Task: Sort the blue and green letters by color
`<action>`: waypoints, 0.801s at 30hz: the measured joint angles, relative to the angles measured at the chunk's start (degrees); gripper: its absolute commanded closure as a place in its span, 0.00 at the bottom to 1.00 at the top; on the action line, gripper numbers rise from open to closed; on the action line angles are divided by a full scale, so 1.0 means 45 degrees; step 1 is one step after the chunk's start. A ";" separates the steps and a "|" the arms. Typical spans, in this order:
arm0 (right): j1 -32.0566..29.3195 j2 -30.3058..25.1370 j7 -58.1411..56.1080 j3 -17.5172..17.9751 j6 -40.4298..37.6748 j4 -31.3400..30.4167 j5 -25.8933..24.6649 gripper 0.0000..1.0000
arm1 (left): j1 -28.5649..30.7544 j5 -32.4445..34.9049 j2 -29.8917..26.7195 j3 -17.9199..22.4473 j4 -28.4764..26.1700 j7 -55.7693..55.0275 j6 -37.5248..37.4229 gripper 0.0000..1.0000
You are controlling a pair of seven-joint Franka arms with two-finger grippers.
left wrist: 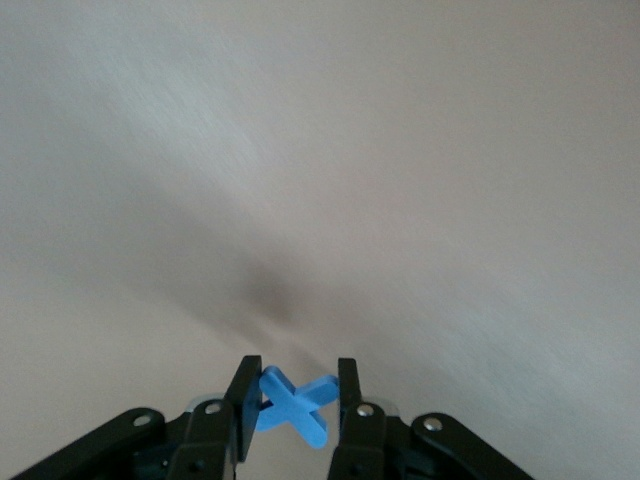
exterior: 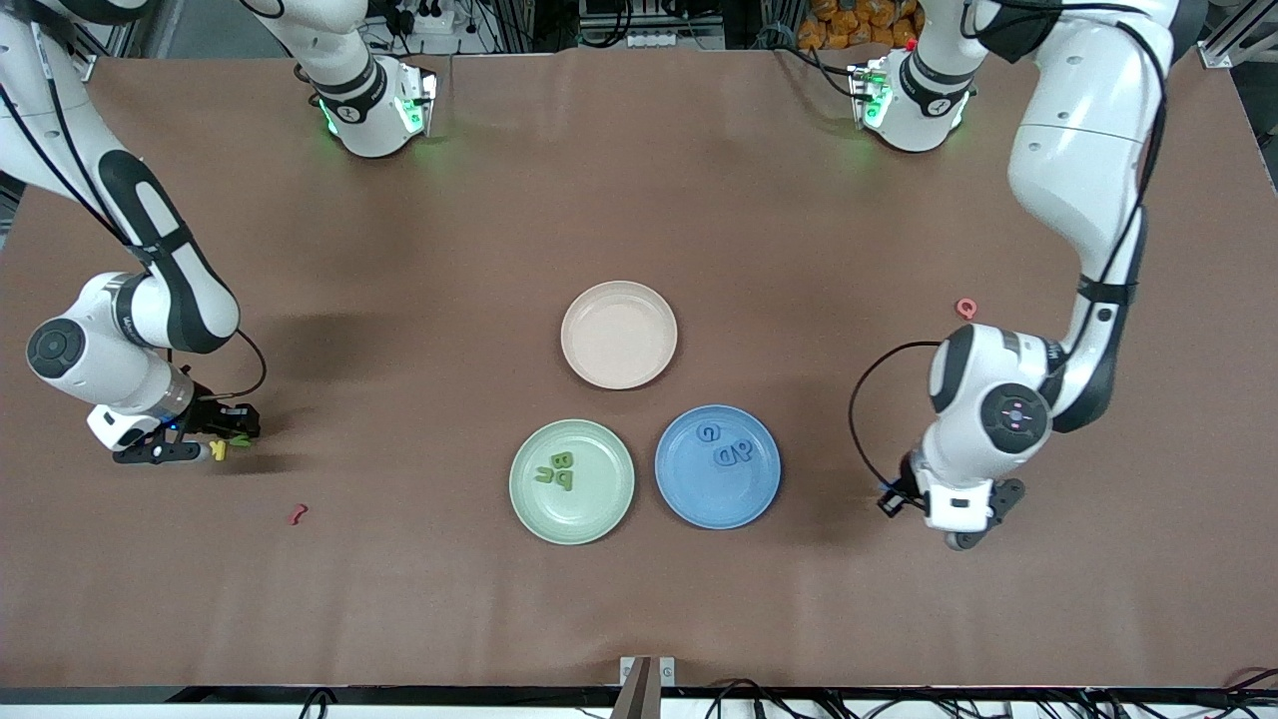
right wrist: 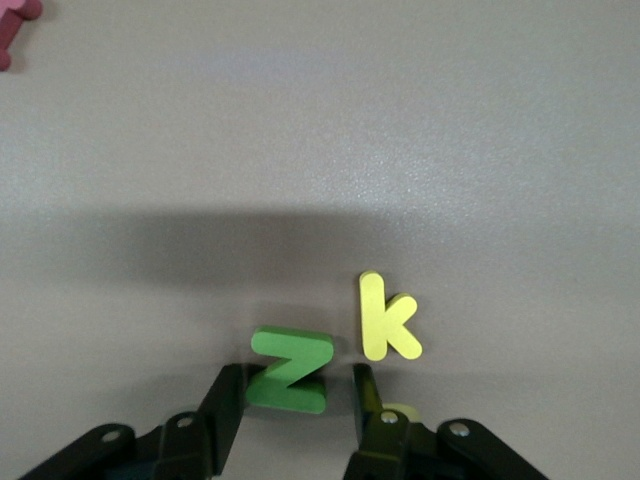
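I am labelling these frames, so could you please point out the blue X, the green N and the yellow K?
blue X (left wrist: 293,403), left wrist view, where its strokes cross.
green N (right wrist: 290,371), right wrist view, on its diagonal stroke.
yellow K (right wrist: 373,317), right wrist view, on its straight stem.

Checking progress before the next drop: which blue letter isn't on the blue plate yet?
The blue X, clamped in the left hand. The other three blue letters already lie on the blue plate.

A pink plate (exterior: 619,335) is sitting mid-table, farther from the front camera than the green plate (exterior: 571,481) and blue plate (exterior: 718,465) (those two lying side by side). A yellow K (right wrist: 385,317), red squiggle (exterior: 297,514) and pink Q (exterior: 965,308) are lying on the table (exterior: 399,250).
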 measured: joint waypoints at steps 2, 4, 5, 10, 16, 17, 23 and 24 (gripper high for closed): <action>0.0000 0.0006 0.0000 0.0001 -0.0006 0.0032 0.0000 0.64 | -0.0339 0.0000 -0.0016 -0.0002 0.0011 -0.0594 0.0001 1.00; 0.0000 0.0023 0.0000 0.0002 -0.0006 0.0091 0.0000 0.68 | -0.0728 0.0000 -0.0035 0.0001 0.0020 -0.1366 0.0001 1.00; 0.0000 0.0038 0.0000 0.0003 -0.0009 0.0113 0.0000 0.70 | -0.0915 0.0000 -0.0046 0.0000 0.0024 -0.1741 0.0002 1.00; 0.0001 0.0055 0.0000 0.0010 -0.0053 0.0166 -0.0001 0.77 | -0.2035 0.0000 -0.0122 0.0000 0.0180 -0.3548 0.0016 1.00; 0.0001 0.0065 0.0009 0.0018 -0.0104 0.0202 0.0000 0.81 | -0.3466 0.0001 -0.0138 0.0140 0.0320 -0.5113 0.0017 1.00; 0.0001 0.0070 0.0031 0.0027 -0.0104 0.0210 0.0001 0.81 | -0.3690 0.0001 -0.0136 0.0215 0.0320 -0.5272 0.0028 1.00; 0.0122 0.0103 0.0831 0.0260 -0.0408 0.0327 0.0004 0.82 | -0.4814 0.0001 -0.0114 0.0763 0.0318 -0.6195 0.0983 1.00; 0.0176 0.0103 0.1098 0.0351 -0.0553 0.0369 0.0004 0.82 | -0.4930 0.0001 -0.0102 0.0805 0.0316 -0.6347 0.1255 1.00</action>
